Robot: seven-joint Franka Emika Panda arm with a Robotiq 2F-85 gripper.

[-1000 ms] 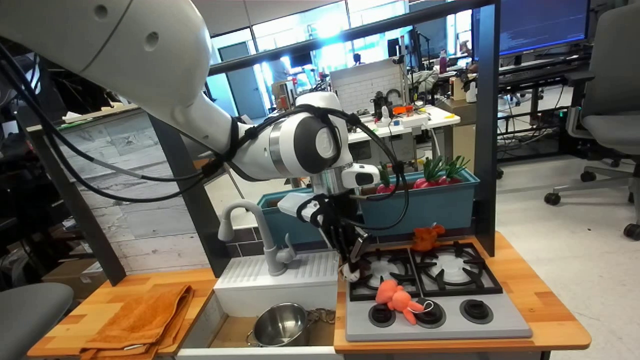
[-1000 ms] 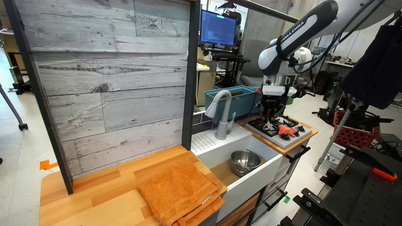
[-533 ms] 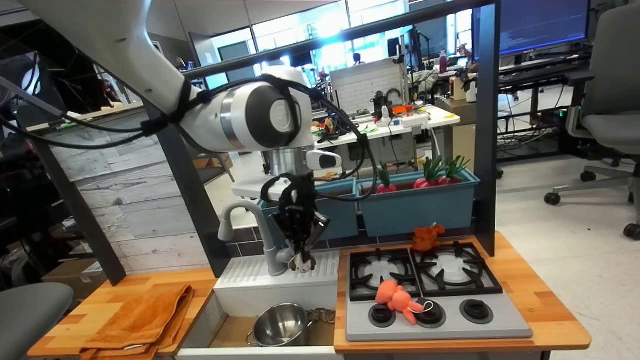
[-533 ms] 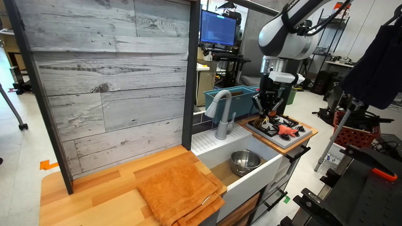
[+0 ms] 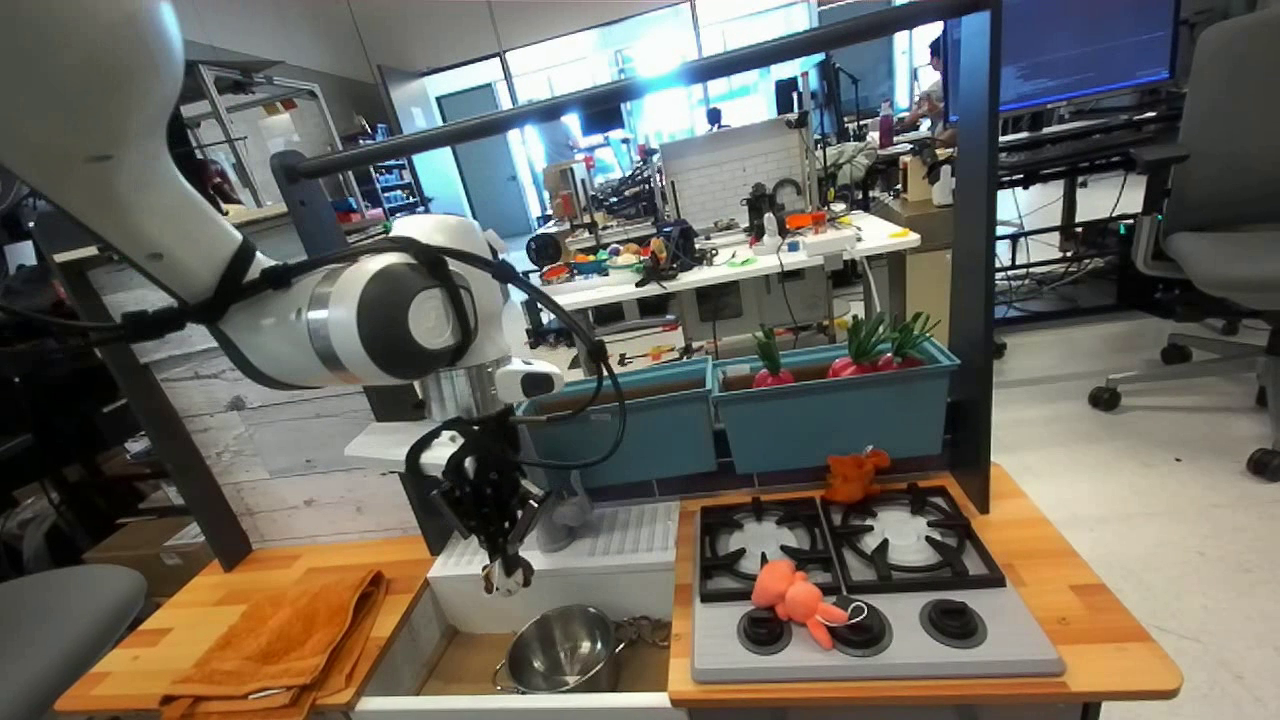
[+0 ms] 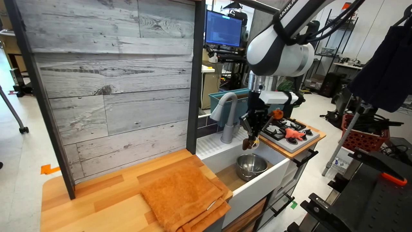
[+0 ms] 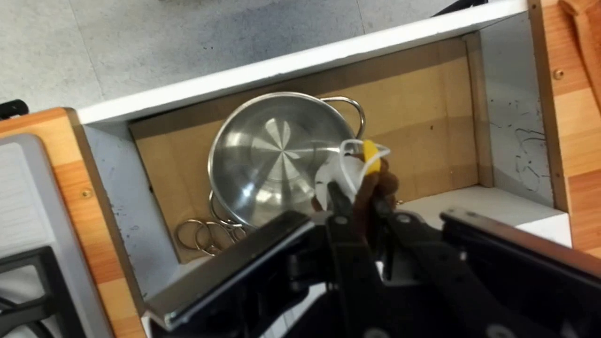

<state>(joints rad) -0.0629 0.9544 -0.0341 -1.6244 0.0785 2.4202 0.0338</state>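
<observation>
My gripper (image 7: pixel 360 199) is shut on a small brown plush toy (image 7: pixel 388 182) with a white part, a yellow bit and a white loop of cord. The fingers hide some of the toy. In both exterior views the toy (image 5: pixel 510 578) hangs from the fingertips over the white sink (image 6: pixel 266 176), clear of its floor. A shiny steel pot (image 7: pixel 249 136) with ring handles stands in the sink. Seen from the wrist, the toy overlaps the pot's rim beside one handle. In an exterior view the gripper (image 6: pixel 252 135) is above the pot (image 6: pixel 251 165).
Close by rises a grey faucet (image 6: pixel 229 119). Metal rings (image 7: pixel 196 234) lie against the pot. A coral plush toy (image 5: pixel 800 600) rests on the stove (image 5: pixel 720 655), and an orange one (image 5: pixel 850 478) sits at its back. A folded orange towel (image 6: pixel 185 193) covers part of the counter. Blue planters (image 5: pixel 830 425) stand behind.
The gripper has carried the toy from the stove's near burner across the drainboard to over the sink, rising and then coming lower. Pot, towel and the other toys have stayed put.
</observation>
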